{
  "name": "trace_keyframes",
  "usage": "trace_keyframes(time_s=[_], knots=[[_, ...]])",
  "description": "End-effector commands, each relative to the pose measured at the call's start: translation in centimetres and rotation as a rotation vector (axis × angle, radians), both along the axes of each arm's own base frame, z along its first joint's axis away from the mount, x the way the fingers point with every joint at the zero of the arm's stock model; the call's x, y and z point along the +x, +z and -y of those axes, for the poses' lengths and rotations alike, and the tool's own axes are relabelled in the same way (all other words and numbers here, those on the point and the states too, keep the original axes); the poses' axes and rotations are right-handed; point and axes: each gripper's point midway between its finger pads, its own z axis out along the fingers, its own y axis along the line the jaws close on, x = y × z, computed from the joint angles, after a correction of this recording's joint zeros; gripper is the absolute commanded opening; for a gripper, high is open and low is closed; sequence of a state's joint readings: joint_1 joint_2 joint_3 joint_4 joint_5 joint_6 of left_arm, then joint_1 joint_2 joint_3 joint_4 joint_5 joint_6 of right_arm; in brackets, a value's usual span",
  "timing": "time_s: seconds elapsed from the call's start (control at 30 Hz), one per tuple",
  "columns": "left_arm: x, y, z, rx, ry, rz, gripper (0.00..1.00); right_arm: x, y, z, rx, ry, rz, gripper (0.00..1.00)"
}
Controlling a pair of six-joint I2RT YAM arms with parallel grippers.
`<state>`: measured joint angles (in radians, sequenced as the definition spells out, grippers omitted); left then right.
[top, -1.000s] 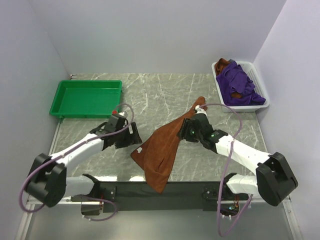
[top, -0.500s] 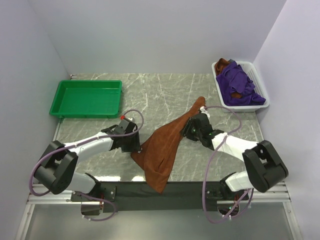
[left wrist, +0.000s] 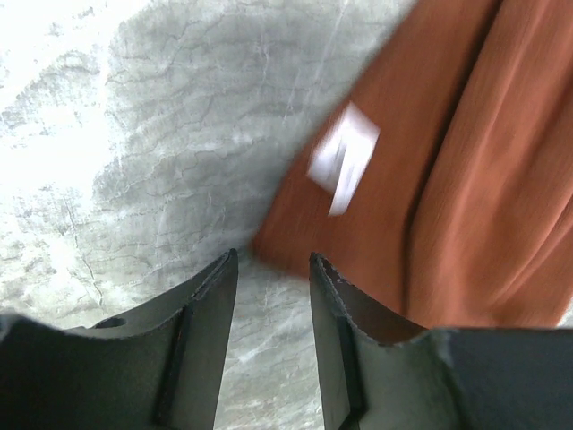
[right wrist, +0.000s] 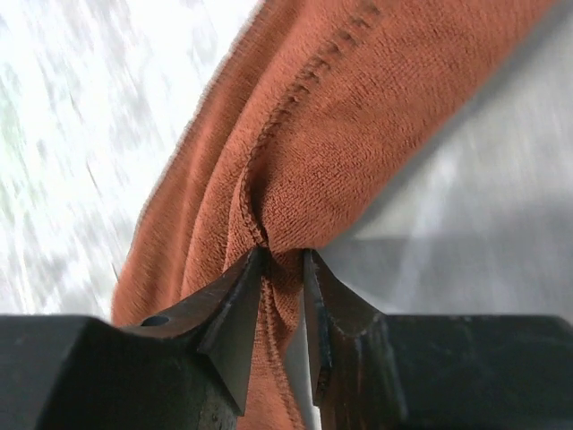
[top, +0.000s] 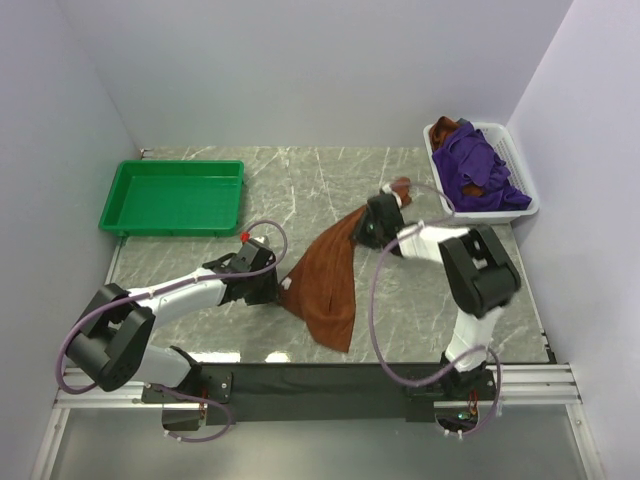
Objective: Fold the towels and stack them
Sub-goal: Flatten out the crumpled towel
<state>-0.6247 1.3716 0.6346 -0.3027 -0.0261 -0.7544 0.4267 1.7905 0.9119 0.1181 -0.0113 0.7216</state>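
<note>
The green tray (top: 175, 195) sat at the far left of the marbled table (top: 300, 180). The left gripper (left wrist: 273, 260) had its jaws apart at the left corner of the rust-brown towel (top: 325, 280), near a white label (left wrist: 345, 168) too blurred to read. The towel draped across mid-table, its middle bunched and clamped in the right gripper (right wrist: 282, 260). At the far right, a white basket (top: 492, 216) held the purple towels (top: 475, 165).

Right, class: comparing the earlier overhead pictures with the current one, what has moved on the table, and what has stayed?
The right claw, clamped on the rust-brown plush towel, drew it toward the far side, dragging its overhanging end back onto the marble table. The left claw came down at the towel's left corner, jaws narrower but not gripping. The green plastic tray and white basket of purple towels stayed put.
</note>
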Motion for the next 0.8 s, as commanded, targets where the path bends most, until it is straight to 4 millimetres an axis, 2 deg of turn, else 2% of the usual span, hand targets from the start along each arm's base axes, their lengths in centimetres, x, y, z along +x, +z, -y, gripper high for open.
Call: trace_keyframes(time_s=[0.0,0.03,0.07,0.1,0.13,0.2,0.23,0.27,0.33,0.37,0.47,0.5,0.57,0.6,0.63,0.67,0.7,0.77], knots=[[-1.3,-2.2,-1.9,0.092,0.05,-0.055,0.46,6.5,3.2,-0.7,-0.017,0.029,0.12,0.33],[-0.9,-2.1,-1.9,0.089,0.066,-0.042,0.46,7.3,2.1,-0.7,-0.037,0.037,0.1,0.33],[-0.7,-2.1,-1.8,0.079,0.09,-0.041,0.46,7.9,2.0,-0.7,-0.054,0.047,0.09,0.34],[-0.5,-1.9,-1.6,0.068,0.101,-0.036,0.47,8.6,2.3,-0.8,-0.067,0.057,0.1,0.35],[-0.1,-1.6,-1.1,0.044,0.108,-0.022,0.48,9.8,3.5,-0.8,-0.064,0.056,0.124,0.37],[0.0,-1.2,-0.5,0.012,0.121,-0.013,0.48,9.9,5.0,-0.7,-0.067,0.072,0.151,0.43],[0.3,-0.8,-0.3,0.001,0.126,0.004,0.5,9.1,6.4,-0.4,-0.064,0.075,0.173,0.45],[0.5,-0.5,-0.1,-0.013,0.138,0.017,0.52,8.3,7.0,-0.5,-0.057,0.087,0.179,0.52],[0.8,0.1,0.0,-0.035,0.147,0.043,0.54,5.8,8.4,-0.1,-0.052,0.105,0.193,0.6],[1.1,0.4,0.0,-0.04,0.157,0.06,0.56,4.0,7.9,0.0,-0.065,0.117,0.155,0.65],[2.4,1.6,-0.8,-0.002,0.193,0.123,0.59,-0.9,7.1,1.0,-0.098,0.118,0.107,0.69],[3.1,2.4,-0.9,0.008,0.201,0.141,0.59,-2.4,6.8,0.6,-0.106,0.126,0.096,0.7],[3.9,2.8,-1.0,0.024,0.198,0.157,0.59,-5.6,5.9,1.4,-0.147,0.109,0.07,0.7],[4.8,3.4,-1.0,0.017,0.207,0.17,0.59,-7.1,5.7,0.4,-0.137,0.128,0.065,0.68],[5.2,3.1,-1.1,0.025,0.209,0.159,0.6,-8.7,5.3,0.3,-0.139,0.143,0.06,0.68],[5.6,3.1,-1.1,0.029,0.202,0.158,0.59,-9.4,5.0,0.5,-0.159,0.126,0.059,0.67],[6.4,3.6,-1.1,0.021,0.209,0.165,0.59,-10.6,4.8,-0.3,-0.147,0.133,0.052,0.66],[7.1,3.3,-1.2,0.034,0.194,0.161,0.59,-12.3,4.3,0.2,-0.143,0.121,0.044,0.64]])
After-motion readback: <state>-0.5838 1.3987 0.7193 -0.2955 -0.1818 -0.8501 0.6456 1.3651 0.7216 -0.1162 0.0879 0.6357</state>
